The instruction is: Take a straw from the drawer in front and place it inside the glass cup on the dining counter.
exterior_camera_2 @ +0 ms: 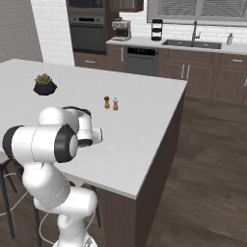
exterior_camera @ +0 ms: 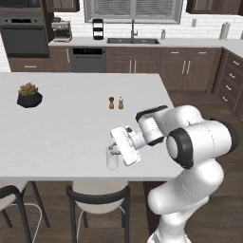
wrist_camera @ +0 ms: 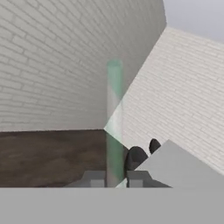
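Left: glass cup [exterior_camera: 112,158] stood near the front edge of the white bench [exterior_camera: 61,128], touching or just under your gripper [exterior_camera: 115,151]. Hand view: gripper [wrist_camera: 116,178] was clamped on the straw [wrist_camera: 114,113] near its lower end, shaft upright between the fingertips [wrist_camera: 94,178]. You held something light, thin, easily crushed or tilted; judged best gripped low and lightly, kept vertical over the cup
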Motion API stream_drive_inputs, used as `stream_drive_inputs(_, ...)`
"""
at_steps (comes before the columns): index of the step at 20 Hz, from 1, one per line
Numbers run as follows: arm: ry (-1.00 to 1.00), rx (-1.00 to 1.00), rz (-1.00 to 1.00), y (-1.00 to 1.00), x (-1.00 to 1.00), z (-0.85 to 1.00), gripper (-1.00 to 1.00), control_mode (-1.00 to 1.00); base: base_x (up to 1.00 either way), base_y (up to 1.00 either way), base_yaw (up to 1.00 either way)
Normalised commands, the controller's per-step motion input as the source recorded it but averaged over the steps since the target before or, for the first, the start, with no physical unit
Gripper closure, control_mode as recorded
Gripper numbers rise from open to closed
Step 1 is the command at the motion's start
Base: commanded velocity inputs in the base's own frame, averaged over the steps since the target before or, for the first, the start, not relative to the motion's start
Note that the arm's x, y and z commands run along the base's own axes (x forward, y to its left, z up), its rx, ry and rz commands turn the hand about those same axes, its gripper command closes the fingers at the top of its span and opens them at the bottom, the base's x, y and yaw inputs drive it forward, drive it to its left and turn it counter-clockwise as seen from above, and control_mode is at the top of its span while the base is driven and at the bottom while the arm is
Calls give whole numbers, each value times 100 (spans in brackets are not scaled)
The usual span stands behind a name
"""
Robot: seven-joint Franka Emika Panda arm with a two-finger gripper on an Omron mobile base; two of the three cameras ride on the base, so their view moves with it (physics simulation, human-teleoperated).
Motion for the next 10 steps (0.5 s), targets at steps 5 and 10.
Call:
stream_drive_inputs(5,-13,0,0,0,8,0,100,-100,0,0,0)
stream_drive_inputs(10,-9,2,0,-30,19,0,-100,-100,0,0,0)
